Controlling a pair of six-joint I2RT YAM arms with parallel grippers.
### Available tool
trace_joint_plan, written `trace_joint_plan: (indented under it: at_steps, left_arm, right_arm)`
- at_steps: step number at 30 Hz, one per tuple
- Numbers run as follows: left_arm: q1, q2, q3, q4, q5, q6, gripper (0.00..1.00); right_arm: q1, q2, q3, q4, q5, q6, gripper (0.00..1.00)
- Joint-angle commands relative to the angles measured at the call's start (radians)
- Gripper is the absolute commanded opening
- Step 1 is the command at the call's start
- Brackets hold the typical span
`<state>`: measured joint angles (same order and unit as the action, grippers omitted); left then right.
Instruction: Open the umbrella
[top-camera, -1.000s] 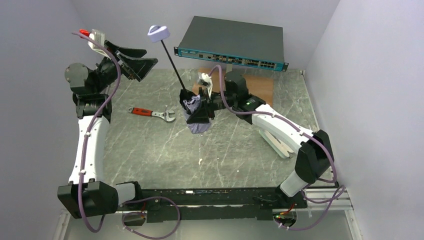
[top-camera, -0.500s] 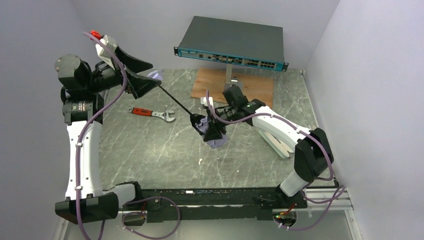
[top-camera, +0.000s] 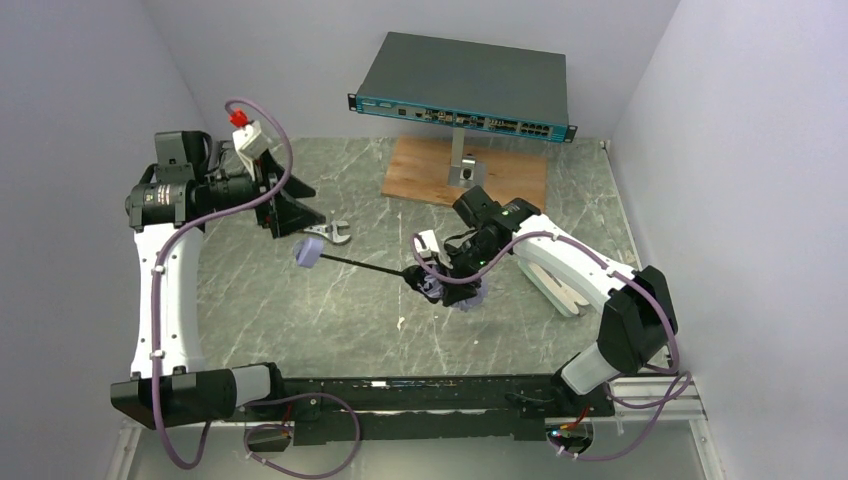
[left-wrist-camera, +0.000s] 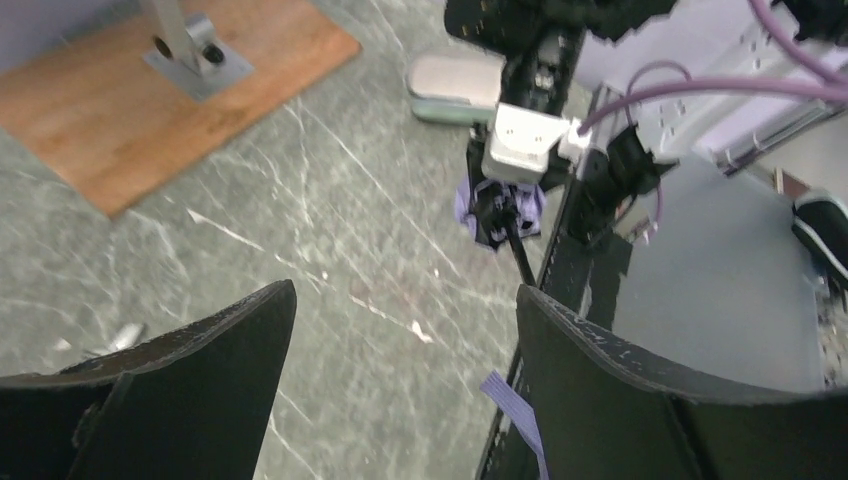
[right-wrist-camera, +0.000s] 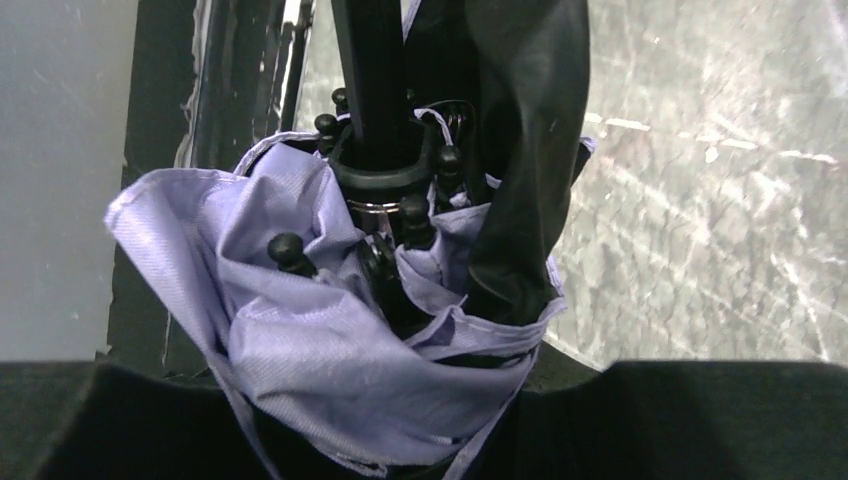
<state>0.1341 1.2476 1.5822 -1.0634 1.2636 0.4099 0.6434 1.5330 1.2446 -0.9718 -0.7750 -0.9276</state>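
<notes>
Crumpled, finely woven lavender cloth (faintly sheeny) on the umbrella (right-wrist-camera: 330, 340); smooth, veined stone-look table (top-camera: 330, 320); matt wooden board (top-camera: 420, 165) at the far side.

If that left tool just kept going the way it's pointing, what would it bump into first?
Probably the umbrella's pale handle, just beyond the left tool. Depth is unclear, so it might slip past and reach the table instead.

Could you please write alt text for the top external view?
The right claw grips the folded umbrella by its bunched canopy, the shaft pointing toward the left arm. The open left claw hovers beside the handle, over a green marble table.
</notes>
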Motion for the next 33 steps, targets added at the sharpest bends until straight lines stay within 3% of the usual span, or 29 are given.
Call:
trace_joint_plan:
  at_steps: [1, 5, 8, 13, 23, 28, 32, 33]
  left_arm:
    - [0.002, -0.055, -0.083, -0.147, 0.041, 0.168, 0.87]
    - [0.002, -0.112, -0.162, -0.052, 0.046, 0.121, 0.92]
    - [-0.002, -0.094, -0.141, -0.205, 0.039, 0.293, 0.95]
    - [-0.004, -0.021, -0.134, -0.421, 0.052, 0.503, 0.92]
    - [-0.208, -0.113, -0.34, -0.107, -0.114, 0.257, 0.87]
    - [-0.213, -0.1, -0.37, -0.119, -0.134, 0.275, 0.74]
    - [-0.212, -0.11, -0.406, -0.085, -0.112, 0.25, 0.54]
    - [-0.212, -0.111, -0.413, -0.076, -0.102, 0.243, 0.44]
  right_arm:
    - [-0.008, -0.023, 0.015, -0.102, 0.039, -0.114, 0.0]
    - [-0.029, -0.009, -0.003, -0.135, 0.07, -0.125, 0.0]
    - [-0.061, 0.004, 0.006, -0.187, 0.086, -0.134, 0.0]
    - [-0.072, -0.002, -0.016, -0.255, 0.146, -0.156, 0.0]
    - [-0.08, -0.005, 0.001, -0.264, 0.154, -0.117, 0.0]
    - [-0.089, -0.046, -0.022, -0.247, 0.154, -0.115, 0.0]
    - [-0.091, -0.069, -0.03, -0.232, 0.15, -0.112, 0.0]
    - [-0.091, -0.072, -0.029, -0.225, 0.149, -0.108, 0.0]
